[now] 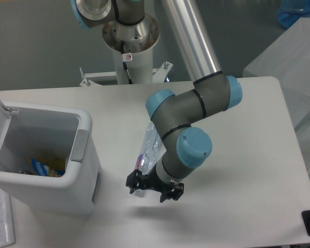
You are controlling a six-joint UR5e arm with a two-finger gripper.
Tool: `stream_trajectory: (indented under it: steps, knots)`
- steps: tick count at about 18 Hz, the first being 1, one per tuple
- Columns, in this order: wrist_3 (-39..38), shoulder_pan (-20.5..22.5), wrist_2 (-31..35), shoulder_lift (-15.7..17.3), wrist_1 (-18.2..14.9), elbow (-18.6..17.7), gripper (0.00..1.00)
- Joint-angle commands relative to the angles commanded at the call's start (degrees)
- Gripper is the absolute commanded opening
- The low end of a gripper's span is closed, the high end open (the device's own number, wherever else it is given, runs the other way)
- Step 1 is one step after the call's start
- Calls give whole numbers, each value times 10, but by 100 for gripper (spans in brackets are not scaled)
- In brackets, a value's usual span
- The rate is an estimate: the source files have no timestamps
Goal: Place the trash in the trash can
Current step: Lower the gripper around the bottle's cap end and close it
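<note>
- The bottle (149,147) is clear, crinkly plastic with a bit of red-and-white label showing near its lower end. It lies on the white bench (248,155) roughly mid-surface, angled so the far end points up toward the arm's base and the near end sits right at the gripper.
- The gripper (154,188) is down low over that near end of the bottle. Its black fingers (133,183) are spread apart, one on the left of the bottle's end and one off to the right, so it's open and not squeezing anything. Can't tell if either one is actually touching the plastic.
- The arm (188,121) is grey metal tubes with light blue caps on the joints. It comes down from top centre, folds back on itself in a tight elbow and points the wrist down at the bench, covering the middle of the bottle.
- The trash can (85,155) is boxy white plastic with a grey panel on the side facing the bottle. It stands on the left of the bench with its lid flipped up, and there's some colourful stuff inside at the bottom. It's a fair gap away from the bottle.
</note>
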Motion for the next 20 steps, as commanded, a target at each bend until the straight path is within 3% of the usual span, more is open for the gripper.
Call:
stream_trajectory:
  steps: [7, 9, 11, 16, 20]
  knots:
    - [0, -15, 35, -14, -16, -3, 99]
    - [0, -20, 39, -19, -16, -7, 94]
    - [-1, -25, 49, -20, -17, -9, 73]
    - [-1, -29, 55, -16, -36, -9, 38]
    - [-1, -29, 55, -11, -52, -6, 19]
